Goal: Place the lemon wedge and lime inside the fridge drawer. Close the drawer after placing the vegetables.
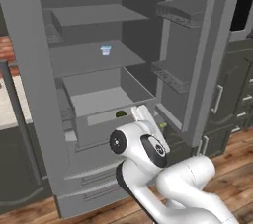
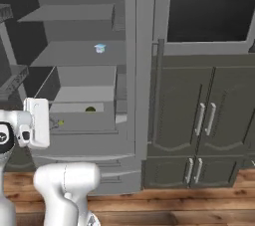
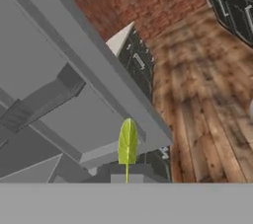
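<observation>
My pincer is clamped on the lemon wedge, carrying it toward the open fridge drawer, where the lime already lies. Next: lower over the bin, release, then push the drawer shut.

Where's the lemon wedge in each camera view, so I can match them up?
Left base view: lemon wedge just right of centre, beside the white hand.
Right base view: lemon wedge at lower left.
Hand view: lemon wedge at bottom centre, upright.
Shared landmark: the wooden floor.
</observation>
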Motion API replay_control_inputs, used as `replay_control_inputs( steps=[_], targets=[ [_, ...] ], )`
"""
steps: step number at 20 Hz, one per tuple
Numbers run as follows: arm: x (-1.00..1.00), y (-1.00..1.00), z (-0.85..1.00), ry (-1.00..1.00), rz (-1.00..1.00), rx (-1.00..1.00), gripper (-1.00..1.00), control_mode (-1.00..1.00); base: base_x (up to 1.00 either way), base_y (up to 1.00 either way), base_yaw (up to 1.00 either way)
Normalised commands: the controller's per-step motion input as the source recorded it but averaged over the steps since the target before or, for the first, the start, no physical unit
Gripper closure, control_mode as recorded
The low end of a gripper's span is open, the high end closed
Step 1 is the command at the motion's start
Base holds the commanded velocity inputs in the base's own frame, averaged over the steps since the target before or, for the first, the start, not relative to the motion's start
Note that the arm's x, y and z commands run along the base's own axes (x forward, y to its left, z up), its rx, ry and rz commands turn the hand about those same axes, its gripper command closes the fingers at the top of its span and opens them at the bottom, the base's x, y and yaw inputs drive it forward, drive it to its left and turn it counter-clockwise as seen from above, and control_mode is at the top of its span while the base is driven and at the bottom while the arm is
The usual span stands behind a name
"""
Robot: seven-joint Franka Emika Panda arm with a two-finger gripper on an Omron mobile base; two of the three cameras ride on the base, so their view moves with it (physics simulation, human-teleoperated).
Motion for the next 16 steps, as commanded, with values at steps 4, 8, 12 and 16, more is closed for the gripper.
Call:
replay_control_inputs(
  steps=[4,8,12,16],
  targets=[
    [0.0,0.0,0.0,0.0,0.0,0.0,1.0,1.0,0.76,-0.17,0.14],
    [0.0,0.0,0.0,0.0,0.0,0.0,1.0,1.0,0.75,0.0,0.11],
    [0.0,0.0,0.0,0.0,0.0,0.0,1.0,1.0,0.79,0.04,0.12],
    [0.0,0.0,0.0,0.0,0.0,0.0,1.0,1.0,0.53,0.0,0.12]
  ],
)
